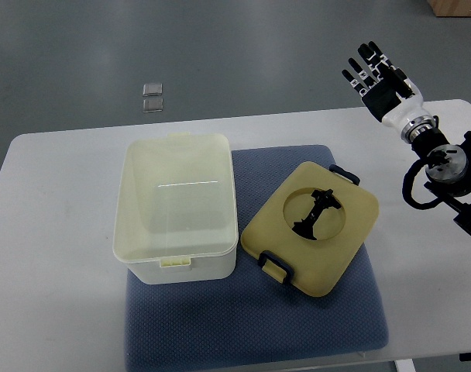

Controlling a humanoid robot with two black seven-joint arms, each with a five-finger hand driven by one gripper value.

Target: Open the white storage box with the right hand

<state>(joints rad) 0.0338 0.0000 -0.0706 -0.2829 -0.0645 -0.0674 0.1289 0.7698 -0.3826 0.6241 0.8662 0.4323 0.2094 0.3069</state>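
I judge the opening done: the white storage box point(177, 205) sits uncovered at centre left on the blue mat point(259, 325), its lid point(311, 228) beside it, and my right hand point(379, 77), fingers spread and empty, needs only retreat from upper right.

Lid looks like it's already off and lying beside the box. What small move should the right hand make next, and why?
Probably just draw the right hand back to rest. The white storage box stands open with nothing visible inside, and its lid lies outer side up on the blue mat to the box's right. The hand is raised off the table's far right corner, fingers spread, holding nothing, so no grasp seems left.
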